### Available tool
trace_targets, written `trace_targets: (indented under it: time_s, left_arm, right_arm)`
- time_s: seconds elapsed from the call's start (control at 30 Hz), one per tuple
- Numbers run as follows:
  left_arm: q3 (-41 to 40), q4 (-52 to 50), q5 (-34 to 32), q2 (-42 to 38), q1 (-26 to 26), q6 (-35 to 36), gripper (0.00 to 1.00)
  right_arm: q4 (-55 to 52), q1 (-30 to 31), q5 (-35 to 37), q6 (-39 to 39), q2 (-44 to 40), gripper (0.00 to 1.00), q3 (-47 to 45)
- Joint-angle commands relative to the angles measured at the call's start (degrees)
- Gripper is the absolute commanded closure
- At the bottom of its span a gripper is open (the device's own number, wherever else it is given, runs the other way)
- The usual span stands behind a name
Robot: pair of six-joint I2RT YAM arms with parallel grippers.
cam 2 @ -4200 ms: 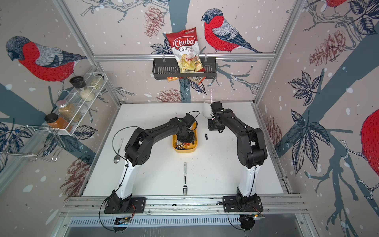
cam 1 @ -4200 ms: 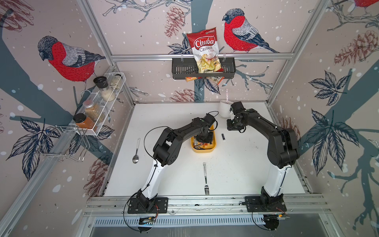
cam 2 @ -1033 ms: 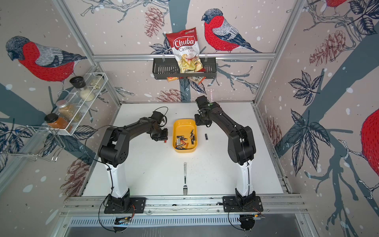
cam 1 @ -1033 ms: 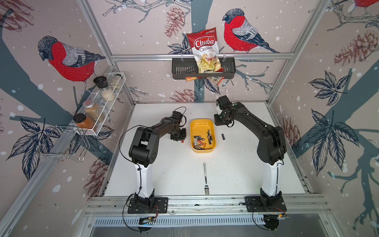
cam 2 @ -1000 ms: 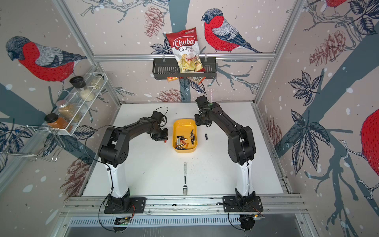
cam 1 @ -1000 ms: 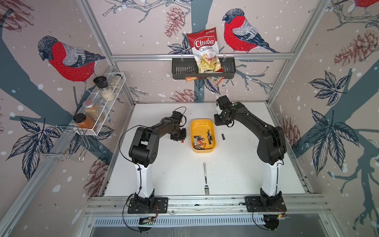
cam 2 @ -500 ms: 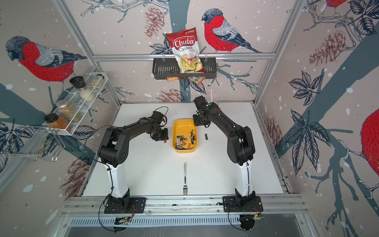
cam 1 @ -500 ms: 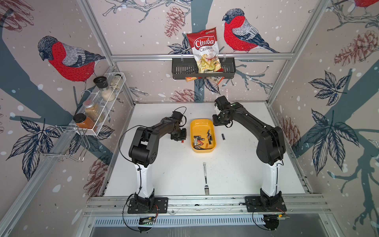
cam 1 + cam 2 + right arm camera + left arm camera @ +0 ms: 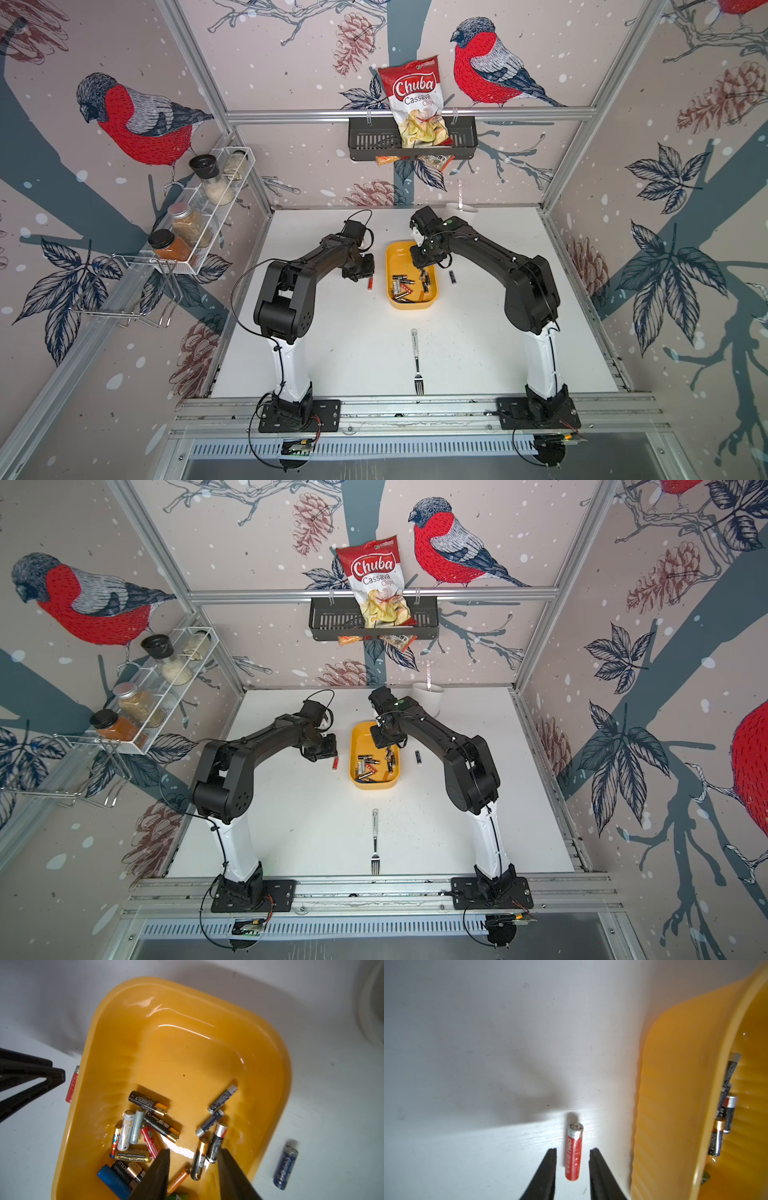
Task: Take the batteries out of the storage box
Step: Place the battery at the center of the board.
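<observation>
- Barely begun, by the look of it: only two cells out on the desk [image 9: 353, 353], the bulk left in the storage box [image 9: 411, 306].
- Lying flat at the box's 9 o'clock in both top views, just beside its wall: the red battery [image 9: 573, 1153].
- Flat on the desk at the box's 3 o'clock, near but not touching: the blue battery [image 9: 285, 1166].
- Inside, about fifteen batteries [image 9: 153, 1130], loosely heaped in the 6 o'clock half, some crossed over others; 12 o'clock half bare.
- Left claw [image 9: 573, 1150] apart, raised above the red battery and clear of it, clamped on nothing.
- Right claw [image 9: 193, 1151] apart as well, hanging over the box above the heap, nothing between the jaws.
- Nearly all the work therefore ahead: cell after cell to be lifted out, probably one at a time.
- Likely awkward to single out: the overlapping cells at the 6 o'clock end.
</observation>
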Motion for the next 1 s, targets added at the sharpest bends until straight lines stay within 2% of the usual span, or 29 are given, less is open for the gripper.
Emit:
trace_targets:
  time_s: [0.0, 0.73, 0.97]
  left_arm:
    - [0.6, -0.5, 0.6, -1.1, 0.4, -0.1, 0.68]
    - [-1.1, -0.7, 0.7, -2.3, 0.8, -0.3, 0.67]
    - [-2.0, -0.5, 0.7, -2.7, 0.8, -0.4, 0.67]
  right_arm:
    - [1.1, 1.5, -0.9, -2.7, 1.8, 0.55, 0.1]
    - [2.7, 3.3, -0.6, -3.8, 7.0, 0.58, -1.1]
    - [2.7, 3.1, 0.3, -3.8, 7.2, 0.65, -1.8]
